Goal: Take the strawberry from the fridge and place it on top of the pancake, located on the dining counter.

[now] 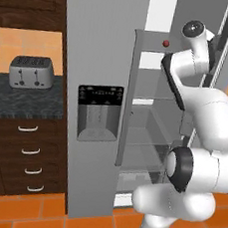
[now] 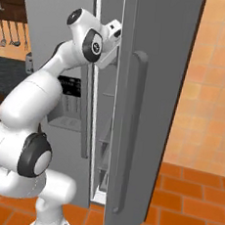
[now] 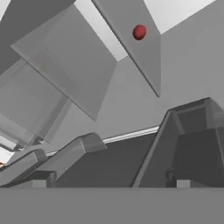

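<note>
Door-opening step: fridge door is open, gripper is inside with jaws wide and empty, and the strawberry sits on an upper shelf, well apart from the fingers. Next move is pushing the fridge door further open. Count: 1 strawberry, 1 fridge, 1 toaster.

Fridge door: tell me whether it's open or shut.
Open. The fridge shows bare inner shelves with the strawberry on the top one; the right base view shows its door swung outward.
</note>
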